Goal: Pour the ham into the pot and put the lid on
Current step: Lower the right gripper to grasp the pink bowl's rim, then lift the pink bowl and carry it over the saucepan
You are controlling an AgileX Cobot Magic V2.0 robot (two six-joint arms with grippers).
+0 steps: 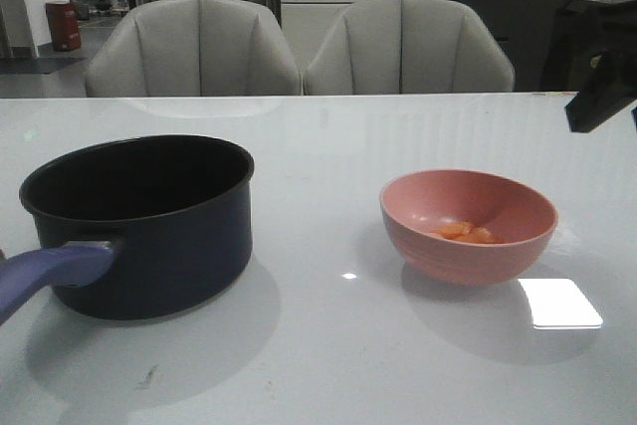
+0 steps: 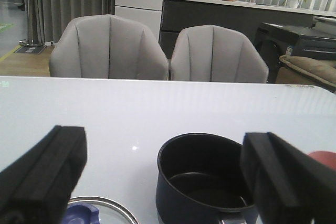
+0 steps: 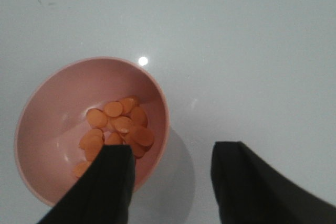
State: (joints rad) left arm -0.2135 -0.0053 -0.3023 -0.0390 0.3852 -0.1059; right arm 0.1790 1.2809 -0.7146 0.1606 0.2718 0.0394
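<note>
The right gripper (image 3: 170,182) hovers above the right rim of a small round pink bowl (image 1: 468,228), its black fingers spread apart and holding nothing, with one finger over the bowl and the other outside it. The flat orange-pink rounds of ham (image 3: 116,130) lie heaped in the bowl's bottom, so the pouring step appears not yet begun; the approach to the bowl looks to be the step in hand. The next move likely calls for lowering so the fingers straddle the rim, closing on it, then carrying the bowl across to the pot.

The dark navy round saucepan (image 1: 149,221), black inside and empty, stands toward the table's left edge, its purple-blue handle (image 1: 50,276) pointing at the near left corner. The left gripper (image 2: 163,182) waits in front of it with fingers wide apart and empty. Only a sliver of the steel-rimmed glass lid (image 2: 100,211) shows in the left wrist view, near the pot.

The glossy white tabletop (image 1: 328,365) mirrors a ceiling light. Two grey upholstered chairs (image 1: 299,47) face the far edge, with cabinets and a counter beyond.
</note>
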